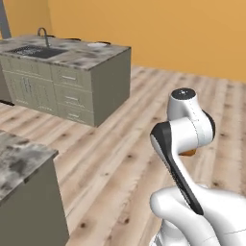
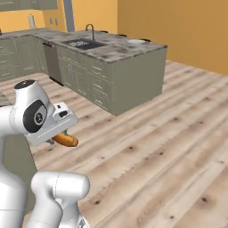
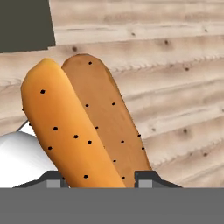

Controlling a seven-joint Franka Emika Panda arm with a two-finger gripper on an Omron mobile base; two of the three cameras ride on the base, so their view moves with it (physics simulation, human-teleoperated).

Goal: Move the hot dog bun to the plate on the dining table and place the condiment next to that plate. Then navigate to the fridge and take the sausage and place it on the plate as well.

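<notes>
Hot dog bun: held in the gripper, above the wooden floor; in the hand view it rises from between the two dark fingers as two long halves side by side, one lighter orange, one browner, both dotted with dark seeds.
Fingers: closed on the hot dog bun, one on each side of its lower end.
Bun from the base: in the right base view an orange end sticks out below the white hand; in the left base view a small orange patch shows under the arm's wrist.
Arm: folded close over the base, hand held low in front of it.
Kitchen island: well apart from the arm, across open floor; grey-green cabinet fronts, mottled stone counter top.
Sink: set in the island top, with a curved faucet behind it.
White dish: on the island top near its far corner.
Near counter: stone-topped corner at lower left of the left base view.
Wall: orange, behind the island.
</notes>
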